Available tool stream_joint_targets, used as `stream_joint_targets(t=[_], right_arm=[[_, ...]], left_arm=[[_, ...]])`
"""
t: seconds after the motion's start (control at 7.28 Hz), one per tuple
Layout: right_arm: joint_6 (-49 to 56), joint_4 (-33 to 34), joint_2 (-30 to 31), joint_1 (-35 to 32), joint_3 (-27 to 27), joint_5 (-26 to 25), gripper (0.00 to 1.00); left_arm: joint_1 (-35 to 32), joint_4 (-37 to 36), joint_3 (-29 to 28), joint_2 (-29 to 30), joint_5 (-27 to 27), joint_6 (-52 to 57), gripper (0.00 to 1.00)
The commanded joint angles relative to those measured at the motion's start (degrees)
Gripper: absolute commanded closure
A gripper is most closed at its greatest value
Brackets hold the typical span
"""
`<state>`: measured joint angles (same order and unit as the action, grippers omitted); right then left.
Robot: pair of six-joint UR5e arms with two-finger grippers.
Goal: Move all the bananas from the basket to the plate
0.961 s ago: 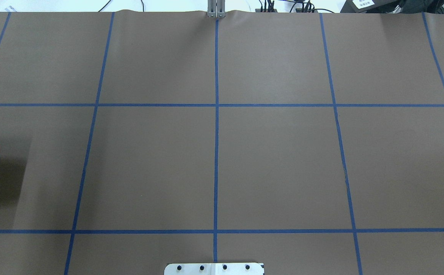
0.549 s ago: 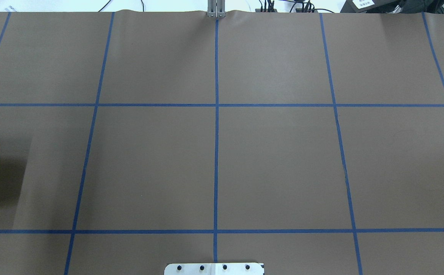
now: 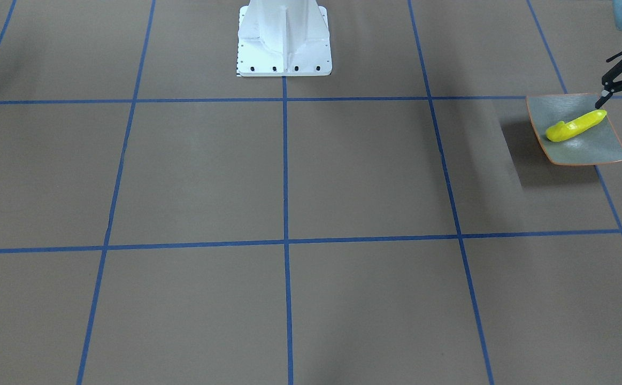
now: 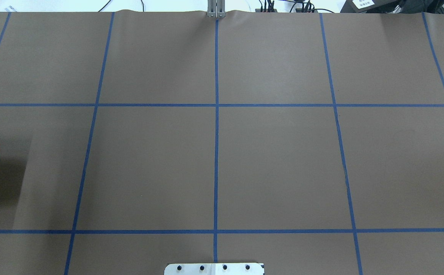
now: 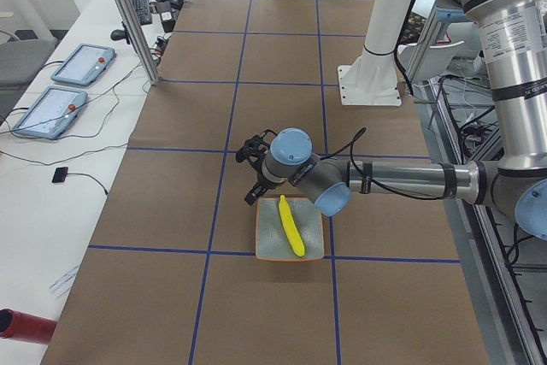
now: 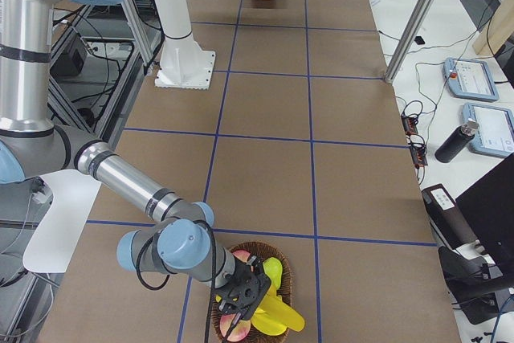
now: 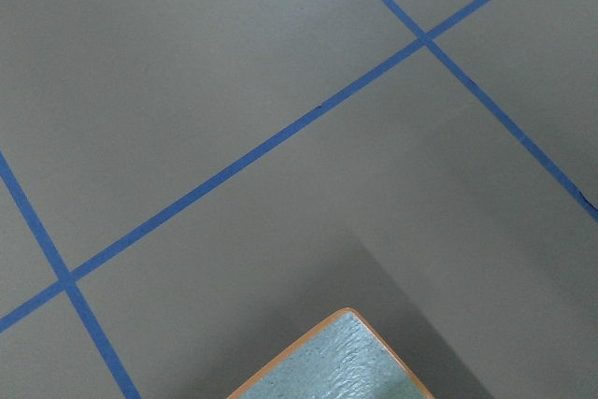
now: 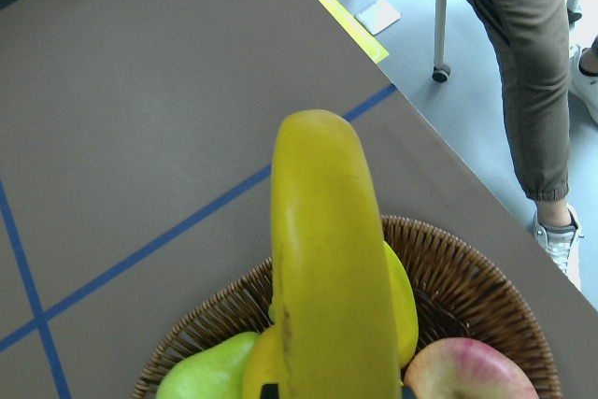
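Right hand (image 6: 241, 301) at basket (image 8: 467, 268), largely hidden behind close banana (image 8: 327, 249)

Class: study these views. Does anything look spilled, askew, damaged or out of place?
Nothing stands out. One banana lies on the plate; another is in the right gripper, above the wicker basket with other fruit, and nothing has spilled.

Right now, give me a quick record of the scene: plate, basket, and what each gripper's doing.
plate: one banana lying on it, at the robot's left end of the table
basket: wicker, holds more bananas, an apple and a pear
left gripper: open, at the plate's edge, holding nothing
right gripper: at the basket, closed on a banana, lifting it out
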<state>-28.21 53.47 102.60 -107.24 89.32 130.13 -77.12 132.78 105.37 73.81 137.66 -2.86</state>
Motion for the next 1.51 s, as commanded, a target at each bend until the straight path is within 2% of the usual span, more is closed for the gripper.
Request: stream_joint_targets(t=[0.0, 0.14, 0.27, 0.55, 0.82, 0.96, 1.37], right_arm=[[-0.18, -0.04, -2.47, 6.76, 10.39, -0.06, 1.00], [-0.27, -1.34, -3.88, 10.44, 14.26, 0.03, 1.00], [-0.27, -5.88, -5.64, 15.52, 15.95, 0.21, 1.00], [-0.44, -11.45, -10.37, 25.37, 15.97, -0.05, 1.00], [-0.44, -11.46, -16.09, 33.99, 15.97, -0.66, 1.00], [-0.79, -11.38, -19.51, 38.38, 15.79, -2.50, 1.00], [-7.35, -11.55, -27.06, 55.16, 18.60, -19.68, 1.00]], left_arm=[[0.30, 0.11, 0.18, 3.51, 0.16, -7.29, 0.00], [0.47, 0.11, 0.10, 5.97, 0.24, -11.51, 0.00], [1.26, 0.11, 0.18, 8.35, 1.29, -16.43, 0.00], [4.15, 0.20, 0.18, 14.40, 5.68, -26.88, 0.00], [8.45, 0.29, 0.18, 20.29, 5.43, -38.74, 0.00], [10.74, 0.63, 0.45, 23.02, 5.17, -47.94, 0.00], [12.07, 1.25, 0.89, 31.64, 4.82, -71.43, 0.00]])
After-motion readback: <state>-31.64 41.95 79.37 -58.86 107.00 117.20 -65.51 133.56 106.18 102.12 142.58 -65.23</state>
